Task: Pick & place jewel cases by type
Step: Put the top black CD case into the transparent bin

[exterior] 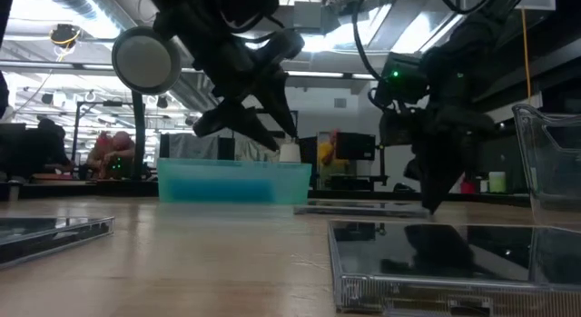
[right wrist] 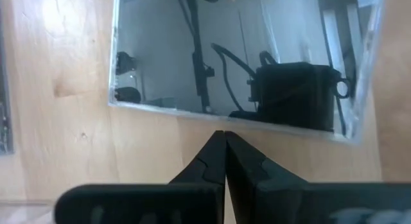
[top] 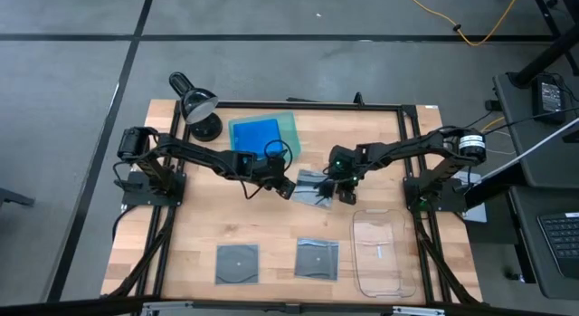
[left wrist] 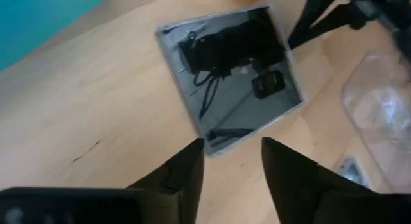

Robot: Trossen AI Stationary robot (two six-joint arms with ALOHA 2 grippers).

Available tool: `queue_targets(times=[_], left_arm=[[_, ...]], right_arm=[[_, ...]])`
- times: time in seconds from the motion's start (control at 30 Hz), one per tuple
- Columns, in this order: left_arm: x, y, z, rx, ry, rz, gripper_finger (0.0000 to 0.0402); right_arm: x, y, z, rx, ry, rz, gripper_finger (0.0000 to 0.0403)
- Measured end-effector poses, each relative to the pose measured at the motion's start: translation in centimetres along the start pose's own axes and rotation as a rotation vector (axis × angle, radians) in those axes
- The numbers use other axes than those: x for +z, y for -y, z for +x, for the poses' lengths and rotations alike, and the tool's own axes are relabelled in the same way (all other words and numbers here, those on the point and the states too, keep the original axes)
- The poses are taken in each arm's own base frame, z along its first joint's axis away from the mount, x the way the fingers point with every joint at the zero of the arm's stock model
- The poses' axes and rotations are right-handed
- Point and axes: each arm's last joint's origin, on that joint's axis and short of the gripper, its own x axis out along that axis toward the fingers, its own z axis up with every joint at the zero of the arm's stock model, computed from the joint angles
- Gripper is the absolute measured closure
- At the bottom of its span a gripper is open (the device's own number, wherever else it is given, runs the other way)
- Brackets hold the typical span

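Jaws: left gripper [left wrist: 232,161] spread, right gripper [right wrist: 225,161] pressed together, flanking frame-centre grey jewel case [top: 314,186]; straddle its edge squarely before closing.

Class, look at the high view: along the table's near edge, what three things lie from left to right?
Grey-clear square jewel case → second grey-clear square jewel case → clear plastic tray.

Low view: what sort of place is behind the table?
Probably a large open lab or workshop: strip ceiling lights, people seated at benches far off, and a workstation keyboard beside the wooden table.
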Motion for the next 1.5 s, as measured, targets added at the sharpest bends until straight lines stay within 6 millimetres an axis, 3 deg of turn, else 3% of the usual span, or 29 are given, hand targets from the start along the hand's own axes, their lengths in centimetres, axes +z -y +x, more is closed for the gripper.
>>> queue_targets(times=[0.33,0.87,1.5], left_arm=[[-0.9,-1.9,0.6,0.072,-0.026,-0.036,0.0199],[-1.1,-2.4,1.4,0.113,-0.013,-0.055,0.0193],[-2.0,-3.0,6.3,0.083,0.017,-0.146,0.0193]], right_arm=[[0.4,0.1,0.4,0.002,0.032,-0.016,0.0393],[1.0,1.0,1.0,-0.023,0.085,-0.040,0.0393],[1.3,1.2,1.3,-0.039,0.119,-0.071,0.0393]])
